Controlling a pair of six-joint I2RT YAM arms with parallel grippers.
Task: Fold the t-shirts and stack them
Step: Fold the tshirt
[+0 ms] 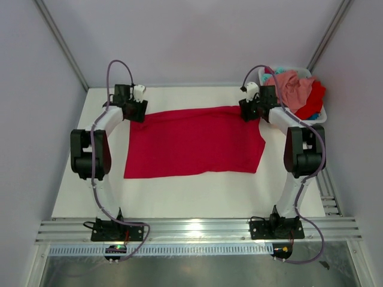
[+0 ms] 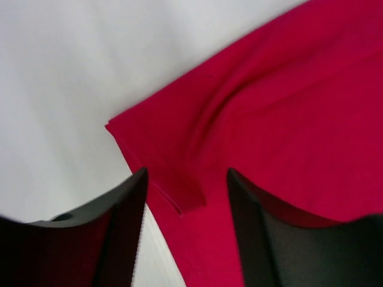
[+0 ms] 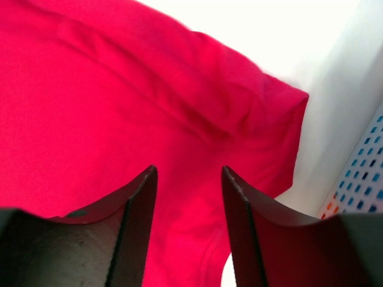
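I see the red t-shirt (image 1: 194,142) spread flat and wide on the white tabletop (image 1: 179,194), and its far right corner lies just beside the white basket (image 1: 318,119). The basket holds a heap of more t-shirts: a salmon pink one (image 1: 293,86) on top, a red one (image 1: 312,101) at the side away from the spread shirt, and a bit of teal (image 1: 267,76) at the far rim. The right claw (image 3: 188,170) hangs over the shirt corner nearest to the basket. Its fingers stand apart and hold nothing, and the cloth lies under them. The left claw (image 2: 185,173) hangs over the far corner most distant from the basket. It is also parted, with the folded corner below the gap and not pinched.
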